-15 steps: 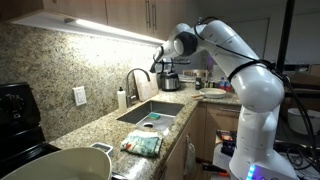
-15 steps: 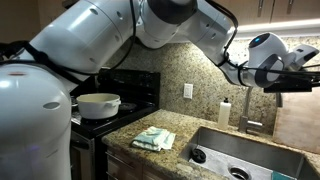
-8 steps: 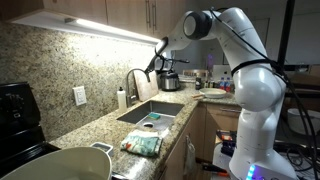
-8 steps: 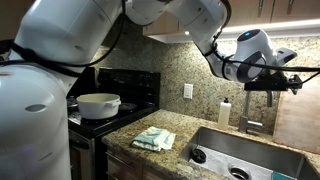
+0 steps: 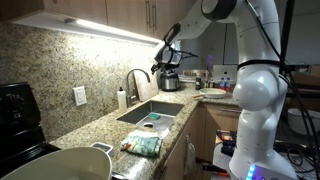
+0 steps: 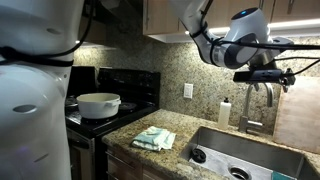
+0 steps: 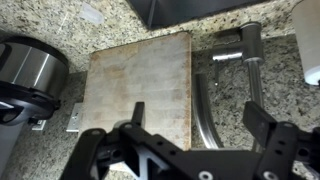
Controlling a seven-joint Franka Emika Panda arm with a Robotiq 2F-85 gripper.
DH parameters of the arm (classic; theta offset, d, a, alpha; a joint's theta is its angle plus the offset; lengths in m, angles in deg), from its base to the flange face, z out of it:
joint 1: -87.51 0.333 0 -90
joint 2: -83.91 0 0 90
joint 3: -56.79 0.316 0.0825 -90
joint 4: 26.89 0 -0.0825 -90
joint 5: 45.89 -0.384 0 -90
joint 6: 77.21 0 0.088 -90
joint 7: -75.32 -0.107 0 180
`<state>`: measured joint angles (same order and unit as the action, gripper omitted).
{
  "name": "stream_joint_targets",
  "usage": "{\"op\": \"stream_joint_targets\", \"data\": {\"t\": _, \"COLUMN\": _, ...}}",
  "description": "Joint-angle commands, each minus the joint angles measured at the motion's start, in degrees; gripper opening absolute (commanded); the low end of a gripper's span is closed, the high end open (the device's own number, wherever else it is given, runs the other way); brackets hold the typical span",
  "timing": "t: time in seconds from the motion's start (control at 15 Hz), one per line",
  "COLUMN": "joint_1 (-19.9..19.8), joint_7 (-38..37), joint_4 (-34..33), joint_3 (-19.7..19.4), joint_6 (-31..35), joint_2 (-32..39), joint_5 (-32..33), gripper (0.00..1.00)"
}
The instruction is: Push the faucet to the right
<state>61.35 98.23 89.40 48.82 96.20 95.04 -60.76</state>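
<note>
The faucet (image 5: 134,80) is a slim silvery gooseneck tap behind the sink (image 5: 150,111), and its arch curves over the basin. It also shows in an exterior view (image 6: 252,104) and from above in the wrist view (image 7: 245,52), where the spout runs as a thin arc down the counter. My gripper (image 5: 165,54) hangs above the faucet and a little to one side of it, apart from it. In the wrist view its black fingers (image 7: 180,135) are spread wide and empty, with the spout's arc showing between them. In an exterior view the gripper (image 6: 264,76) is just above the faucet's arch.
A white soap bottle (image 5: 122,98) stands beside the faucet. A wooden cutting board (image 7: 140,85) and a steel cooker (image 7: 30,70) sit on the granite counter. A folded cloth (image 5: 142,145) lies near the front edge. A pot (image 6: 97,104) stands on the stove.
The arm has moved sideways. The gripper has kept about the same height and is above the faucet's arch, still open.
</note>
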Motion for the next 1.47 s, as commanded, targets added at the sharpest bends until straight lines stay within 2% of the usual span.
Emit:
{"op": "stream_joint_targets", "data": {"t": 0.0, "joint_1": -1.6, "joint_7": 7.4, "joint_4": 6.1, "joint_3": 4.3, "joint_6": -6.9, "joint_2": -7.4, "joint_5": -4.1, "gripper": 1.0}}
{"op": "stream_joint_targets", "data": {"t": 0.2, "joint_1": -0.8, "joint_7": 14.1, "joint_4": 8.2, "joint_3": 5.5, "joint_6": -16.5, "joint_2": -10.1, "joint_5": -9.9, "gripper": 1.0}}
{"op": "stream_joint_targets", "data": {"t": 0.33, "joint_1": -0.1, "joint_7": 15.4, "joint_4": 9.6, "joint_3": 5.5, "joint_6": -23.5, "joint_2": -11.9, "joint_5": -9.6, "gripper": 1.0}}
{"op": "stream_joint_targets", "data": {"t": 0.4, "joint_1": 3.6, "joint_7": 15.3, "joint_4": 10.2, "joint_3": 1.5, "joint_6": -27.0, "joint_2": -12.7, "joint_5": -8.4, "gripper": 1.0}}
{"op": "stream_joint_targets", "data": {"t": 0.53, "joint_1": 5.4, "joint_7": 12.8, "joint_4": 11.7, "joint_3": -0.3, "joint_6": -30.8, "joint_2": -14.5, "joint_5": -4.5, "gripper": 1.0}}
{"op": "stream_joint_targets", "data": {"t": 0.73, "joint_1": 8.0, "joint_7": 9.1, "joint_4": 14.2, "joint_3": -2.5, "joint_6": -32.2, "joint_2": -18.0, "joint_5": 2.8, "gripper": 1.0}}
{"op": "stream_joint_targets", "data": {"t": 0.93, "joint_1": 10.2, "joint_7": 4.7, "joint_4": 17.0, "joint_3": -2.9, "joint_6": -31.1, "joint_2": -21.7, "joint_5": 9.0, "gripper": 1.0}}
{"op": "stream_joint_targets", "data": {"t": 1.0, "joint_1": 11.0, "joint_7": 3.7, "joint_4": 17.7, "joint_3": -3.0, "joint_6": -30.7, "joint_2": -22.6, "joint_5": 9.7, "gripper": 1.0}}
{"op": "stream_joint_targets", "data": {"t": 1.07, "joint_1": 11.6, "joint_7": 6.1, "joint_4": 14.4, "joint_3": -4.4, "joint_6": -31.4, "joint_2": -19.0, "joint_5": 7.5, "gripper": 1.0}}
{"op": "stream_joint_targets", "data": {"t": 1.4, "joint_1": 12.7, "joint_7": 4.8, "joint_4": 16.3, "joint_3": -4.6, "joint_6": -31.3, "joint_2": -21.4, "joint_5": 8.6, "gripper": 1.0}}
